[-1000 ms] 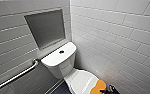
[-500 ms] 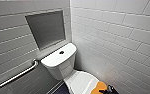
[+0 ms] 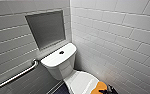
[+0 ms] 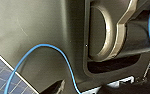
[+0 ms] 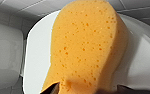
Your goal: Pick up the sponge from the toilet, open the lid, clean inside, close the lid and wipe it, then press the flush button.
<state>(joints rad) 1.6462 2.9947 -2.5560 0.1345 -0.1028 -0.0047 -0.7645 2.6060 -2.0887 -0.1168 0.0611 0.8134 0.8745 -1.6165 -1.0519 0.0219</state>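
Black right claw — clenched, as far as can be judged, on the near end of the sponge. The foam narrows where two dark tips flank it in the right wrist view.

Sponge — orange-yellow foam, pitted, with rounded edges. It sits over the front part of the lid, on the side nearer the tiled side wall. Whether it rests on the lid or is just raised off it cannot be told.

Lid — white, glossy, oval, down flat over the bowl.

Toilet — white ceramic, set in the corner. The tank stands behind the lid. The flush button is dark and round, in the middle of the tank top, well apart from the claw.

Surroundings — a metal grab rail on the wall beside the tank, a grey recessed panel above the tank, and pale wall tiles on both walls.

Step in hand (judgement): the first, picking up the sponge. The lid is not yet open, and no cleaning, wiping or flushing has begun.

Next move calls for (judgement): carrying the sponge clear of the lid so the lid can swing up. The squeeze must be steady, since soft foam gives and may slip. The side wall is close on that side, so there is little room to move.
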